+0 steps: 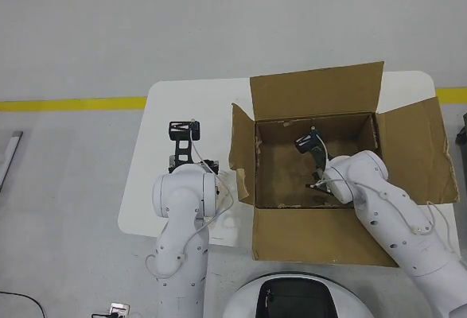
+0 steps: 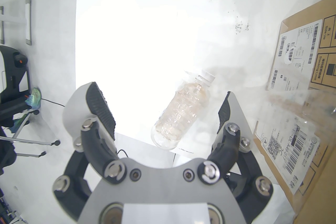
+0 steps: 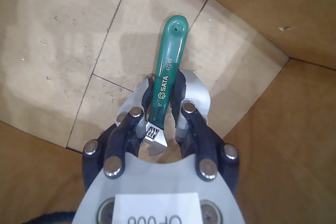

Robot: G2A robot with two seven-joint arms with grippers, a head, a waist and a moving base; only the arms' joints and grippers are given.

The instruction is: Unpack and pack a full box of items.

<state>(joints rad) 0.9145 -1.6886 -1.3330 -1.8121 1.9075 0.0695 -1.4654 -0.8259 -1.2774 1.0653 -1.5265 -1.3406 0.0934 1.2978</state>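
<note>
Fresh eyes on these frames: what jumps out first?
The right end effector is closing on a green-handled steel adjustable wrench, down inside the open brown cardboard box. The open left end effector hangs over a clear plastic bottle lying on its side on the white table beside the box.

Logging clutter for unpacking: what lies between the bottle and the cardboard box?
A clear plastic item lies between the bottle and the cardboard box, as the left wrist view shows.

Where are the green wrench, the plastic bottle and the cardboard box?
green wrench (image 3: 170, 51), right wrist view, on its handle.
plastic bottle (image 2: 181, 114), left wrist view, on its clear body.
cardboard box (image 1: 317, 91), top view, on its far open flap.
</note>
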